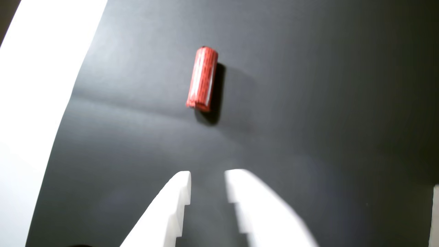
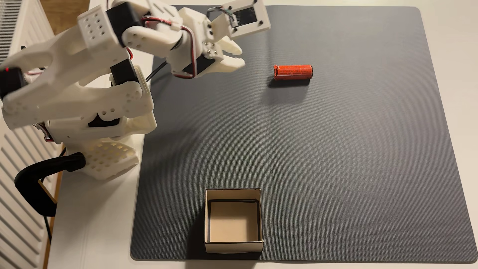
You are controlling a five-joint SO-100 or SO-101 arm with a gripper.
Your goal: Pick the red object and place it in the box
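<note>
Red object [image 2: 293,72] lies on its side on the dark mat [image 2: 336,155], ahead of the pincer [image 2: 239,56] and apart from it, crinkled end toward the fingertips. In the wrist view the red object [image 1: 202,79] sits beyond the two white fingers [image 1: 171,206], slightly spread with nothing between them. The box [image 2: 233,245] stands open-topped on the mat, well away from the pincer, toward the near edge of the counter [image 2: 90,219].

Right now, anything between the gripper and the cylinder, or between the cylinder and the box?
Nothing visible. Bare mat lies between the open gripper and the cylinder, and between the cylinder and the empty box.
</note>
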